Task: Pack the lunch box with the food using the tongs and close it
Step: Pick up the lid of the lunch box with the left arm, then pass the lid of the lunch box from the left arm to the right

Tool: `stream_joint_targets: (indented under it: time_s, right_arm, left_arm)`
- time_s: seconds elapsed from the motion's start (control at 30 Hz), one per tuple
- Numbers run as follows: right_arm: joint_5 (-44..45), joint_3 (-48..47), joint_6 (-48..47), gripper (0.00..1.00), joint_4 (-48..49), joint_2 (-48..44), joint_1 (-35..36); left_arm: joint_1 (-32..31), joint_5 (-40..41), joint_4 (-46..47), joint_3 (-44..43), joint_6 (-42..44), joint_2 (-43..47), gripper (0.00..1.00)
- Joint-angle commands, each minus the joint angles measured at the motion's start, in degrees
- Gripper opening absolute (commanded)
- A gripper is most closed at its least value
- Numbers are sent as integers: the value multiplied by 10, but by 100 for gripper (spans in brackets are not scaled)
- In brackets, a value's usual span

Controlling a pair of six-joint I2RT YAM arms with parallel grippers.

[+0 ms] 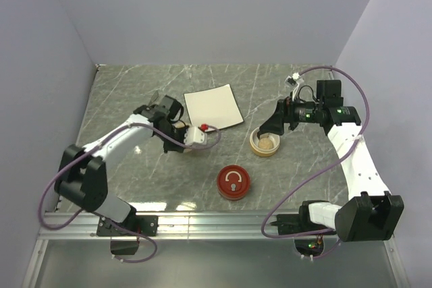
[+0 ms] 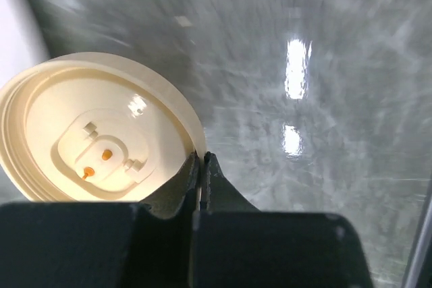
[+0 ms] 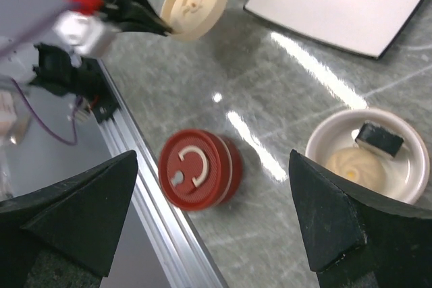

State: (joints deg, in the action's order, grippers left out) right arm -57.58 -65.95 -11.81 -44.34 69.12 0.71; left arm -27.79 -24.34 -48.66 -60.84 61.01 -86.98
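I count one round cream plastic lid [image 3: 194, 1], one round red ribbed plastic container [image 1: 233, 182] with a cream hook mark on top, one round cream plastic bowl [image 1: 265, 144] and one white square plate [image 1: 213, 106], all but the lid on the grey marbled table [image 1: 135, 92].

Two pieces of food sit in the bowl: a pale egg-shaped piece [image 3: 356, 166] and a dark-wrapped sushi roll [image 3: 381, 138], touching each other.

The left gripper [image 2: 201, 160] has its jaws pressed together on the rim of the cream lid, which tilts with its hollow side showing.

The right gripper [image 1: 271, 126] has its jaws spread wide and grips nothing. It hangs well above the bowl without touching it. From its own wrist, the bowl lies by the right-hand finger [image 3: 331, 214] and the red container shows between the two fingers.
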Motion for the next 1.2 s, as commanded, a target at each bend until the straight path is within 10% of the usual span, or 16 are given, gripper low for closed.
stream_joint_targets:
  time_s: [0.0,0.3,0.57,0.8,1.17]
  right_arm:
    - [-30,17,92,100,114,-17,-4]
    - [-68,131,426,93,525,-52,1]
    - [-29,73,510,91,529,1,72]
    - [36,108,489,89,609,-53,123]
    - [59,64,485,80,631,-34,175]
  left_arm:
    - [-3,-83,-88,-93,-36,75,1]
    - [-3,-235,-54,-228,-201,149,0]
    - [10,-348,164,-229,-474,197,0]
    - [105,-504,554,-166,-944,177,0]
    - [99,-538,645,-172,-1049,153,0]
